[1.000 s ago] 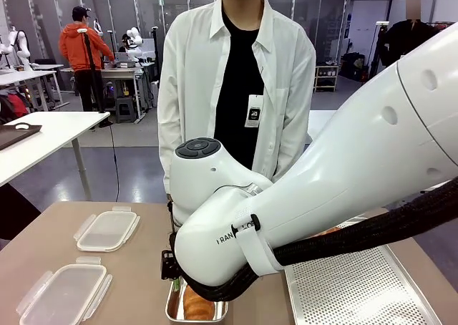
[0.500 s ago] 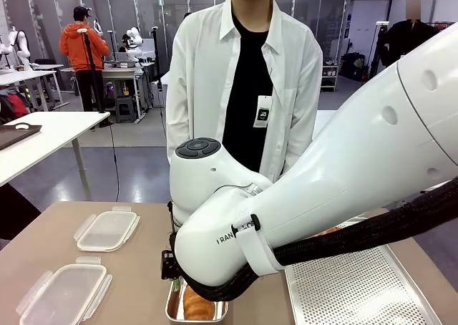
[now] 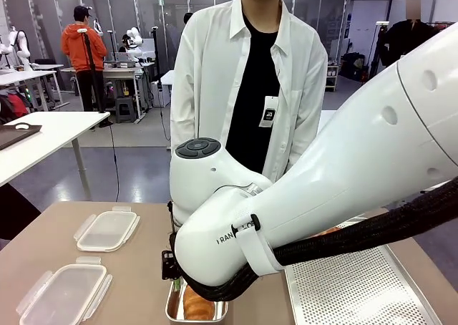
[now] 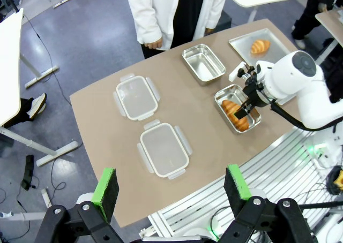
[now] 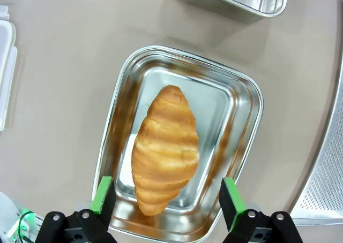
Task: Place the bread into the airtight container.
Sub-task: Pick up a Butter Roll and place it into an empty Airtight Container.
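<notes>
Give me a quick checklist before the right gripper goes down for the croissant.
1. Right gripper open: ok.
2. Croissant lined up under it: ok.
3. Nothing lying on the croissant in the metal tin: ok.
4. Metal tin has its lid off: ok.
5. Left gripper open, high above the table, out of the way: ok.
</notes>
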`<state>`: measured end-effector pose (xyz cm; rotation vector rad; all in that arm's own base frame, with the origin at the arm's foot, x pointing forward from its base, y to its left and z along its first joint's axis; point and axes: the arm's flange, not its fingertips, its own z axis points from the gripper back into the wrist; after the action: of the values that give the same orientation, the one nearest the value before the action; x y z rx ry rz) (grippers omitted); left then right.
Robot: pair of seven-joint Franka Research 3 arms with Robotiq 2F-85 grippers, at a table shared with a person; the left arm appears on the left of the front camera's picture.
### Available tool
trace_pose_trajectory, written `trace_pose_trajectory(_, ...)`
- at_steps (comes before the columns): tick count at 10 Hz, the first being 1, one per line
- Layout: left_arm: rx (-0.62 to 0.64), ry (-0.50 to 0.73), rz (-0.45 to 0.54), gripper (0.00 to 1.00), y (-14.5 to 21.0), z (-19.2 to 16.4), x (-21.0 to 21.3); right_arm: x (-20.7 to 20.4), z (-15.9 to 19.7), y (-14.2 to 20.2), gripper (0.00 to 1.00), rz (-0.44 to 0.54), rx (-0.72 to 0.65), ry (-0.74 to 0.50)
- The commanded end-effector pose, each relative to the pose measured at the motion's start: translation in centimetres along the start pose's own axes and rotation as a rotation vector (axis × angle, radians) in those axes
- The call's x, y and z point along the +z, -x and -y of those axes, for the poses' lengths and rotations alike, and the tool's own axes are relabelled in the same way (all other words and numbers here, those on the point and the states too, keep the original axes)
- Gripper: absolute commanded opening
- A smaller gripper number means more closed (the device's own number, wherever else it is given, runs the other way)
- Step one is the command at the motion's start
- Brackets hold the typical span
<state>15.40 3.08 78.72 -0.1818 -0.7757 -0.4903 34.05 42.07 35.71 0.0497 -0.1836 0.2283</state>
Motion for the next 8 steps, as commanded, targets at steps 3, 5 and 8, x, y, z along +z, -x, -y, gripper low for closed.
trace_pose_trajectory(3, -0.011, 0.001, -0.001, 1.0, 0.0, 0.1, 0.0, 9.1, 3.7, -2.6, 1.0, 0.042, 0.057, -0.074)
trace_pose_trajectory(5, -0.011, 0.001, -0.001, 1.0, 0.0, 0.1, 0.0, 13.5, 8.9, -5.2, 1.0, 0.054, 0.084, -0.106)
trace_pose_trajectory(8, -0.011, 0.001, -0.001, 1.0, 0.0, 0.1, 0.0, 17.4, 17.8, -8.3, 1.0, 0.081, 0.137, -0.094)
